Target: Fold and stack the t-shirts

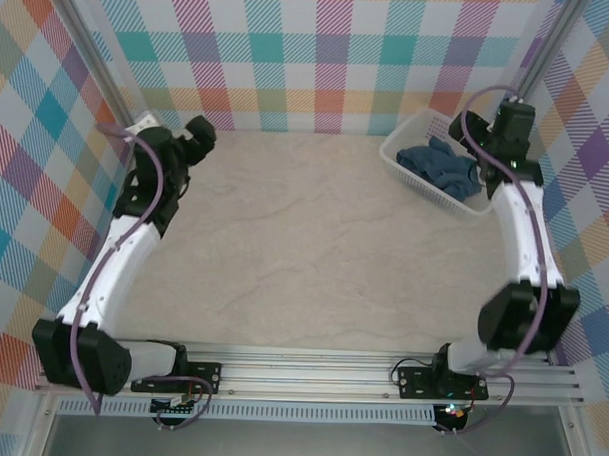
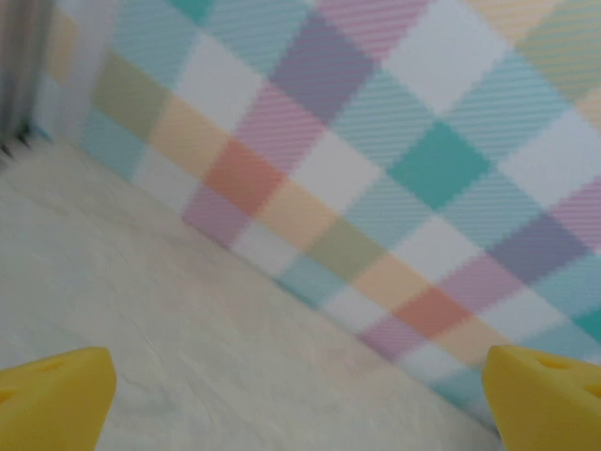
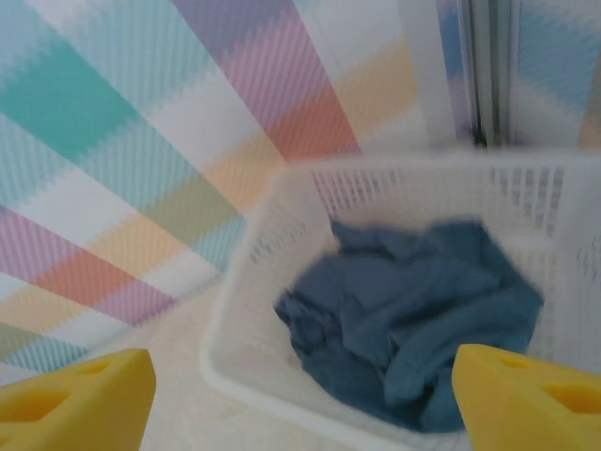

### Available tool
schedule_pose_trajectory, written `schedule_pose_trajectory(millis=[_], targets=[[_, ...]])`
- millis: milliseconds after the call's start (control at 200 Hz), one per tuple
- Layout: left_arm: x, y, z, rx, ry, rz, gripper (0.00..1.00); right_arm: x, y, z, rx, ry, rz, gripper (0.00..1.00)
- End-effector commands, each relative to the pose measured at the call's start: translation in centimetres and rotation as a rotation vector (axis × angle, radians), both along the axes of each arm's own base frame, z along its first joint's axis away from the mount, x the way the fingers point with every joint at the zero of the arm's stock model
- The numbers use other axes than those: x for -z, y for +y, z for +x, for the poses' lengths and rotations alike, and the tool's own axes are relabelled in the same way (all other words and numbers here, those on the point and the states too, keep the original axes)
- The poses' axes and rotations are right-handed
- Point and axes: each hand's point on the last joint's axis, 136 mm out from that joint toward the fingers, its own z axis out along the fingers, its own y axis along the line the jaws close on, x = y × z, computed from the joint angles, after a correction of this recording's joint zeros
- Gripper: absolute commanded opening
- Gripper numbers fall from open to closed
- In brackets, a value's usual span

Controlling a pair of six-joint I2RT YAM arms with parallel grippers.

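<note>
**Bench** (image 1: 314,248): pale, marbled surface, walled round with checked panels. It bears the basket at its far right corner.

**Basket** (image 1: 399,163): white perforated plastic, rectangular, set at an angle close to the right wall. It is upright and holds the cloth.

**T-shirts** (image 1: 442,165): dark teal-blue cotton, crumpled in a heap inside the basket (image 3: 235,319). How many garments are in the heap cannot be told.
- Handling, as judged: light, limp and non-fragile. The cloth will sag and drape from any hold and cling to itself in folds rather than slip.
- Best hold: a raised ridge or fold near the top of the t-shirts (image 3: 413,319). Pinch a bunch of cloth, not a single flat layer, and keep clear of the basket wall. A lift may drag neighbouring cloth along.

**Right tool** (image 3: 300,413): poised over the basket, yellow fingers apart, nothing between them.

**Left tool** (image 2: 300,404): at the far left of the bench, well apart from the basket, fingers spread wide and empty.
</note>
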Motion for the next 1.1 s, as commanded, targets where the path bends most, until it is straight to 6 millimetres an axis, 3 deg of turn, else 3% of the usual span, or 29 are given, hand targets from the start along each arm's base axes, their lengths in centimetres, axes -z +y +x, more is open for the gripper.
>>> schedule_pose_trajectory(millis=[0, 145, 295, 470, 705, 835, 965, 1035, 1095], targets=[[5.1, -7.8, -0.4, 0.280, 0.238, -0.089, 0.96, 9.3, 0.0, -1.0, 0.019, 0.409, 0.187, 0.73], [5.0, -13.9, -1.1, 0.446, 0.245, -0.107, 0.91, 12.8, -0.8, 0.7, 0.061, 0.507, 0.354, 0.56], [7.1, -17.6, -2.4, 0.537, 0.304, -0.093, 0.89, 15.0, -0.7, 2.5, 0.073, 0.516, 0.457, 0.54], [8.4, -18.8, -3.7, 0.577, 0.342, -0.107, 0.87, 17.9, -0.5, 3.9, 0.106, 0.553, 0.531, 0.46], [6.9, -19.4, -4.7, 0.620, 0.313, -0.122, 0.86, 19.8, -0.7, 5.1, 0.129, 0.566, 0.565, 0.35], [4.8, -19.5, -5.1, 0.637, 0.264, -0.133, 0.86, 19.5, -0.9, 5.4, 0.139, 0.536, 0.560, 0.25], [3.3, -19.5, -5.6, 0.655, 0.237, -0.137, 0.86, 18.9, -1.1, 5.8, 0.131, 0.514, 0.537, 0.02], [3.0, -19.4, -5.7, 0.654, 0.232, -0.131, 0.86, 17.4, -1.3, 6.0, 0.115, 0.476, 0.510, 0.00], [2.6, -19.2, -5.9, 0.651, 0.228, -0.130, 0.86, 14.9, -1.1, 6.5, 0.083, 0.404, 0.467, 0.00]])
